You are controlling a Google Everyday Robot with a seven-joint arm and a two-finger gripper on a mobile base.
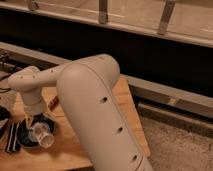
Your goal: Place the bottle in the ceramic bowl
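Gripper (36, 131) (no longer holding bottle (42, 137)) over ceramic bowl (29, 142).

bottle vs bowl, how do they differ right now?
Colour: the bottle is pale and whitish; the bowl is dark.
Shape: the bottle is slim; the bowl is round and wider.
Pose: the bowl rests on the wooden table; the bottle lies in the bowl, below the hand.
Shared: both are at the table's left end, under the arm.
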